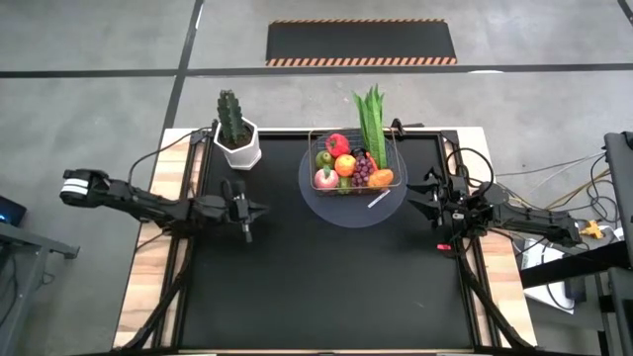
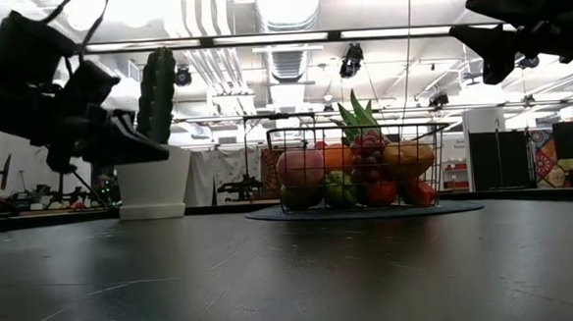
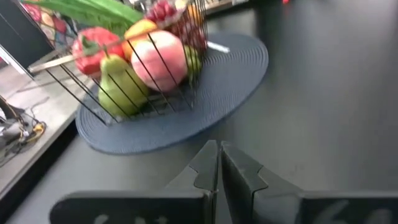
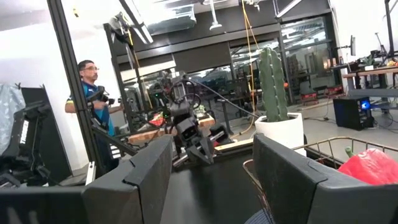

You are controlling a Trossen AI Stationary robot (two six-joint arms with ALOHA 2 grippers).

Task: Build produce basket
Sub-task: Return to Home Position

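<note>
Cactus (image 1: 231,117) beside the basket (image 1: 312,163) of produce (image 1: 344,165); left gripper (image 1: 259,210) closed, right gripper (image 1: 415,191) spread, both over bare tabletop (image 1: 326,287).

An industrial robotics lab: exposed ceiling ducts (image 2: 286,3), bare concrete floor (image 1: 89,40), a hazard-striped mat (image 1: 361,43), cluttered workbenches (image 4: 368,74).
</note>
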